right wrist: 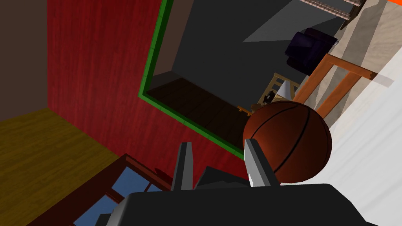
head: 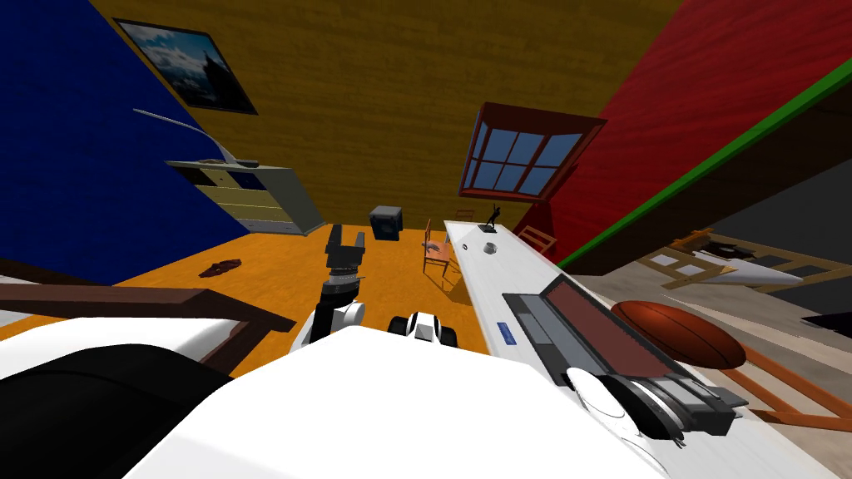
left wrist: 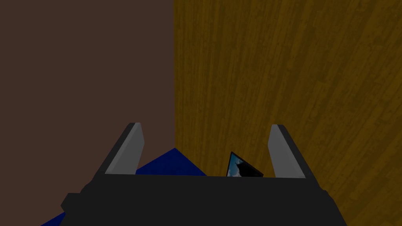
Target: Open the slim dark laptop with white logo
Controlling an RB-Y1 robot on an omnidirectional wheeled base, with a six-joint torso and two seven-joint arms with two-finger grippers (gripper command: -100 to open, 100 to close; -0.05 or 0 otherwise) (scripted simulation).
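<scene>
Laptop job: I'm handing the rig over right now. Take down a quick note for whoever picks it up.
Left gripper: open, empty, held out in front.
Right gripper: fingers narrowed on a dark edge, apparently the lid of the laptop.
Laptop: on the white table, with a basketball close beside it; lid lifted, keyboard showing.
Done: lid gripped and partly raised.
Left: probably swing it further open, then release.

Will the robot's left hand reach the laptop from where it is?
Probably not yet: the left hand is up over the orange floor, apart from the white table where the laptop lies, off to the robot's right.
</scene>
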